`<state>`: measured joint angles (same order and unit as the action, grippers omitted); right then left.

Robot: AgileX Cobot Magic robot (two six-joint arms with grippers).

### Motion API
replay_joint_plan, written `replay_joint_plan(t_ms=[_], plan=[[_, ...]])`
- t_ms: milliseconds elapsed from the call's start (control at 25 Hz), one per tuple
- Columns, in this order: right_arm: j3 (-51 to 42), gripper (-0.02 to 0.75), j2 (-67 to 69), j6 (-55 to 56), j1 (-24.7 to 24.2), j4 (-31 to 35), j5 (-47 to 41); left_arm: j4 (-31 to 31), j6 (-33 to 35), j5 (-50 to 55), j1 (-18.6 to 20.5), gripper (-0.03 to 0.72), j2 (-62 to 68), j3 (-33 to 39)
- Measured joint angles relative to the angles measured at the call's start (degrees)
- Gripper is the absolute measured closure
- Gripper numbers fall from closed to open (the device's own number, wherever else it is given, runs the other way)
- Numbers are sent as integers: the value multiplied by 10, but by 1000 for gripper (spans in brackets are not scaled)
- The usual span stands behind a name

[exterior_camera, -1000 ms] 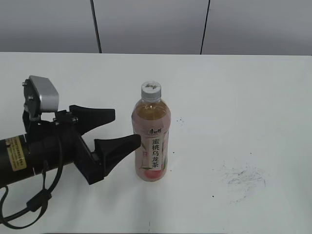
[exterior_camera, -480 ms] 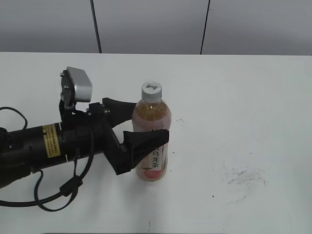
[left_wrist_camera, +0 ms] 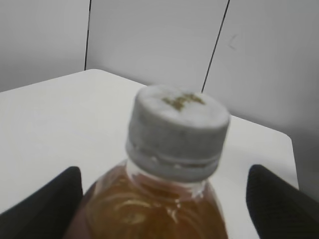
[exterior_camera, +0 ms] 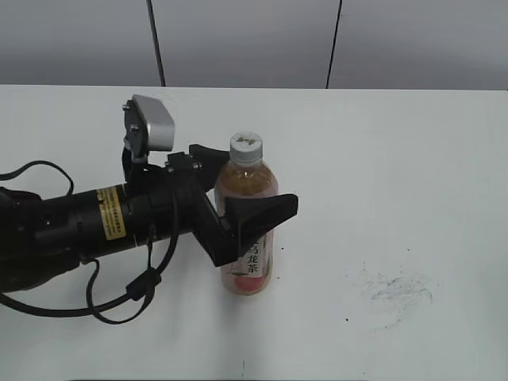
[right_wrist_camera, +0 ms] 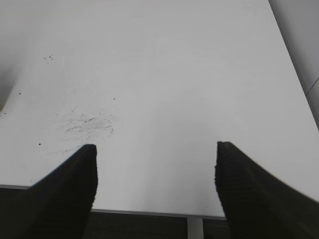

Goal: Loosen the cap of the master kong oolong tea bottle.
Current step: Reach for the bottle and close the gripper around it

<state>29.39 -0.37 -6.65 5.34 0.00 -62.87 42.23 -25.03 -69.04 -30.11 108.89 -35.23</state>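
Left gripper (exterior_camera: 248,184): jaws spread wide, one black tapered finger (exterior_camera: 262,214) in front of the bottle body, the other behind the shoulder; straddling the bottle, contact with it not determinable, nothing gripped. Right gripper (right_wrist_camera: 155,191): jaws wide apart, empty, above the bare white table (right_wrist_camera: 164,64) near a patch of grey scuff marks (right_wrist_camera: 87,123). Master kong oolong tea bottle (exterior_camera: 248,266): upright near the table centre, long axis vertical, cap end pointing up. Clear plastic body, round in section, narrowing at the shoulder to a short neck; amber tea visible above the label. Pink-and-white label wrapped round the lower body, with dark Chinese characters and a peach picture at the bottom. Cap (left_wrist_camera: 177,132): small, round, light grey-white plastic, seated on the neck, flat top with a faint dark logo, collar ring below; ribbing too blurred to confirm in the left wrist view. Table surface: matte white, smooth.
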Motion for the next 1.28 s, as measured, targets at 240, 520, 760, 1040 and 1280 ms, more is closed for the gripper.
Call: replay_joint_plan(t_ms=[240,520,760,1040,1280], plan=[[0,183,0,1,0,0,0,13,0,-1,0,110,0,-2],[0,183,0,1,0,0,0,17,5,7,0,209,0,-4],[0,183,0,1,0,0,0,17,6,8,0,237,0,-4],[3,218,4,1,0,14,4,12,6,10,0,237,0,-4],[20,279,114,-36,0,82,17,0,4,11,0,237,0,-4]])
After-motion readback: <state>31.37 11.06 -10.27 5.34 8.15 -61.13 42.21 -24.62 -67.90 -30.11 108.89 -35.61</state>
